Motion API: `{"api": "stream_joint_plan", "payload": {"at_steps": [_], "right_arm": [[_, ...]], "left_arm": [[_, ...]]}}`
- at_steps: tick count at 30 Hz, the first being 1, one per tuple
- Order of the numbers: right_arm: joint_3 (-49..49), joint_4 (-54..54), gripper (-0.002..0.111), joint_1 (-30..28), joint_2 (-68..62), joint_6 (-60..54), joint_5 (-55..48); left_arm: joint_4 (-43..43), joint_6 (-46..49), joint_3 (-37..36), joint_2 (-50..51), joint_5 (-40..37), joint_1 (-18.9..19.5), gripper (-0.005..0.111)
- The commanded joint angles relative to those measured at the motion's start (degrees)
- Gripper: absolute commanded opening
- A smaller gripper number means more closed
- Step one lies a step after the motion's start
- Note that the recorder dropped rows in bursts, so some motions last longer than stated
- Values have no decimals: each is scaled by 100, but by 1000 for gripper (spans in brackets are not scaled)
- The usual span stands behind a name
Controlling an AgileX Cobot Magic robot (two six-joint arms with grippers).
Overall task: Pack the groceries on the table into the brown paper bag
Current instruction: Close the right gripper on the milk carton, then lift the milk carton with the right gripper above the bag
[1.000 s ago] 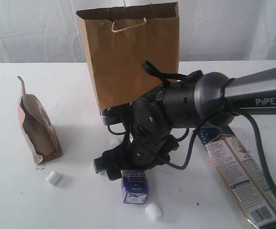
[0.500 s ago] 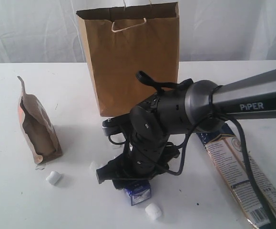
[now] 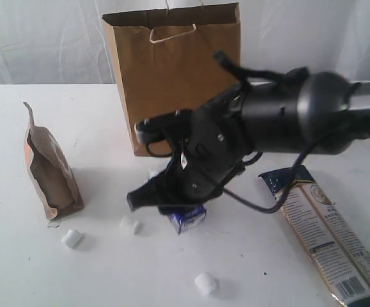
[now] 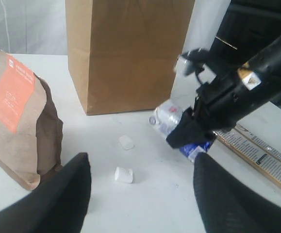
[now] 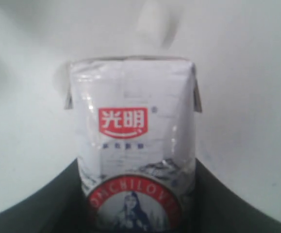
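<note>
**Carton in right tool, bag not yet reached**

The small blue-white carton is seen tilted, near-centre over the desk, in front of the brown paper bag. It is clear of the surface. The right tool is narrowed onto the carton, with a finger pressed against each side of its lower part. The left tool is spread wide and empty, well above the near-left desk.

Nothing is seen going into the bag. The brown pouch stands at left, the noodle packs lie at right, and marshmallows are scattered near.

Risks, as judged:
- Only one end of the carton is gripped, so it could pivot or slip out during the lift.
- The soft carton walls could be dented by too tight a squeeze.
- The bag is tall and light, so its rim could be clipped by a low carry and the bag folded or tipped over.
</note>
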State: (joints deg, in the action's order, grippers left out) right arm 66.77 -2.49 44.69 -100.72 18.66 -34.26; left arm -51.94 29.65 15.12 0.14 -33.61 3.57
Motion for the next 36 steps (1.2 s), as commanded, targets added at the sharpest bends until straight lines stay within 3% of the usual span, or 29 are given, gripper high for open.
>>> {"api": "stream_joint_plan", "payload": {"at_steps": [1, 12, 21, 23, 28, 33, 36], "right_arm": [[-1, -501, 0, -270, 816, 297, 240], [-1, -1320, 0, -1015, 2316, 433, 535], [-1, -1082, 0, -2791, 2694, 411, 1835], [-1, -760, 0, -3217, 2659, 411, 2536], [10, -760, 0, -3534, 2312, 488, 4030], [10, -2758, 0, -3559, 1572, 1838, 6154], [10, -3129, 0, -3559, 1252, 2036, 7044]], "left_arm": [[-69, 14, 34, -14, -52, -28, 64], [-69, 14, 34, -14, -52, -28, 64], [-69, 14, 34, -14, -52, -28, 64], [-69, 14, 34, -14, -52, -28, 64], [-69, 14, 34, -14, -52, -28, 64], [-69, 14, 34, -14, -52, -28, 64], [-69, 14, 34, -14, -52, -28, 64]]}}
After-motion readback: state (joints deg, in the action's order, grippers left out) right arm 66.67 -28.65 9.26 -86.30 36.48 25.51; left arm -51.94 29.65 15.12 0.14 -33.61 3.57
